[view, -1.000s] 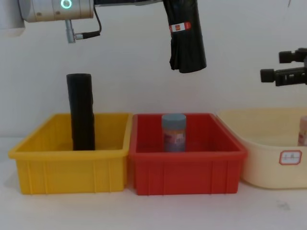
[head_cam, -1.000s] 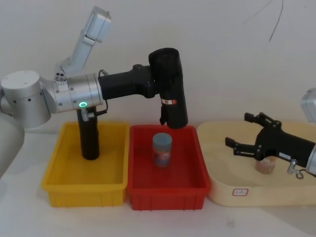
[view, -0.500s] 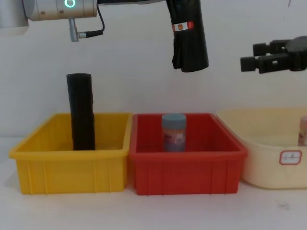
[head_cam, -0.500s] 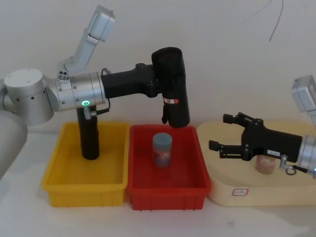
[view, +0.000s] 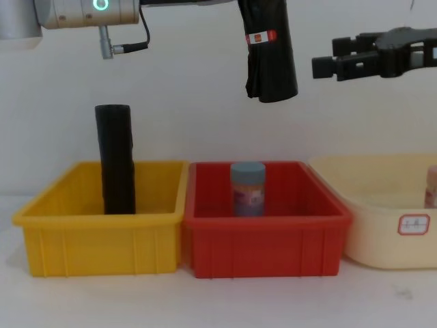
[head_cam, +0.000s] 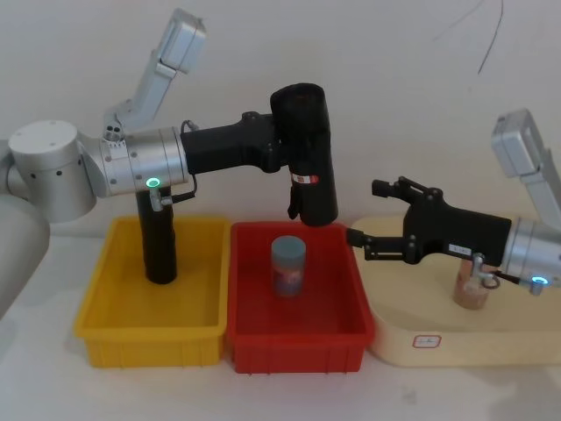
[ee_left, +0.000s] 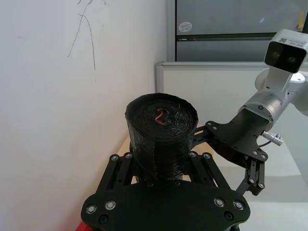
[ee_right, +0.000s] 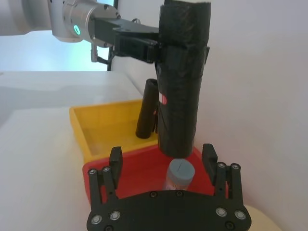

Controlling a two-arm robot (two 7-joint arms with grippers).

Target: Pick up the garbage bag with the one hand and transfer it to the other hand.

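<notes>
The garbage bag (head_cam: 311,149), a tall black plastic roll with a narrow red-and-white label band, hangs in the air above the far edge of the red plastic tray (head_cam: 298,346). Its long axis is nearly upright, the lower end leaning slightly right. The long black left gripper (head_cam: 279,151) clamps its upper half from the left. The long black right gripper (head_cam: 363,212) hovers just right of the lower half, jaws spread wide and facing it, not touching. The handover likely needs a short leftward reach to straddle the roll at about the height of the band.

Yellow bin (head_cam: 145,333) w/ black roll (head_cam: 159,250), red bin (head_cam: 298,348) w/ jar (head_cam: 287,266).
</notes>
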